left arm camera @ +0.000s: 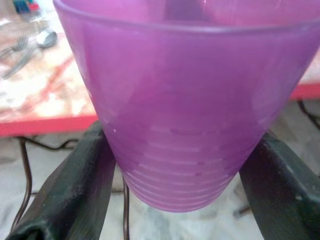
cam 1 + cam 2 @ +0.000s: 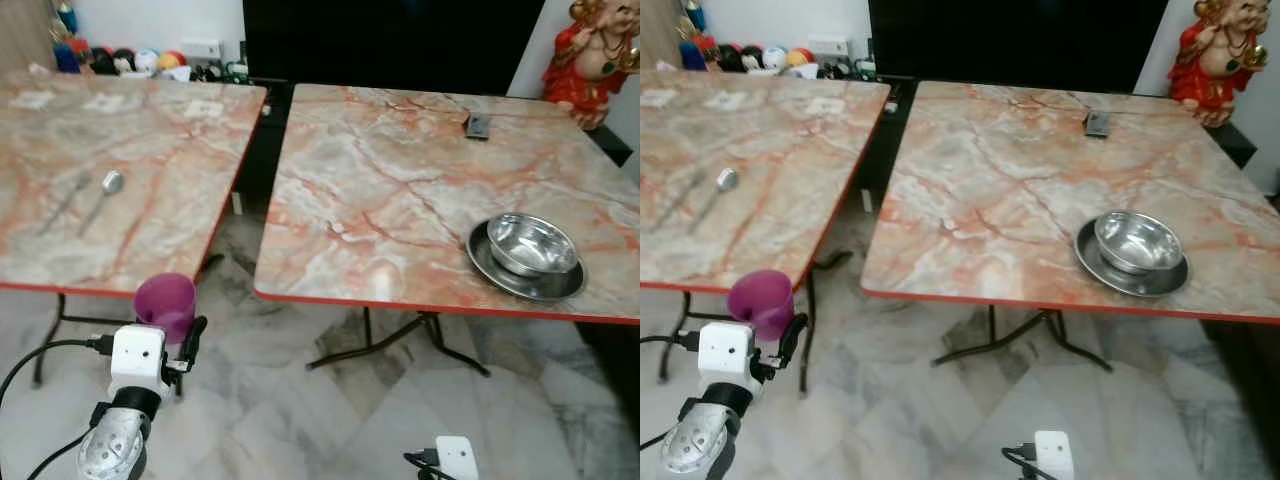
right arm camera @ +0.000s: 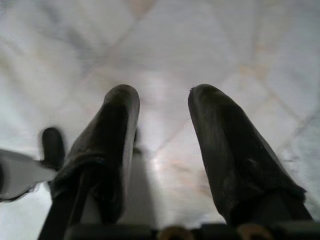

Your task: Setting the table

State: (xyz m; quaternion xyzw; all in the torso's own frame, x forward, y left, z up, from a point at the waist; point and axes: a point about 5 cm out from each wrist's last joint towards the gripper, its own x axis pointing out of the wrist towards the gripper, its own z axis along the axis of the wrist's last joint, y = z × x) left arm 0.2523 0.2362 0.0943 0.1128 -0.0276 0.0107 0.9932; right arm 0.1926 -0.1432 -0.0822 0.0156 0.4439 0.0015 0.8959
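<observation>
The left gripper [image 1: 175, 165] has its 2 black fingers [image 1: 75, 185] clamped on a translucent purple ribbed plastic cup [image 2: 166, 305], held upright over the floor, above table height. The right gripper [image 3: 162, 135] hangs idle, fingers apart, holding nothing. The place setting lies ahead and to the right: a shiny steel bowl [image 2: 531, 243] nested in a steel plate [image 2: 480, 260] on the right marble-patterned table [image 2: 380, 190]. The left arm carries the cup, so it likely reaches across.

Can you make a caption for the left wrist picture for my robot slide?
The left hand holds a purple cup between its two black fingers.
</observation>
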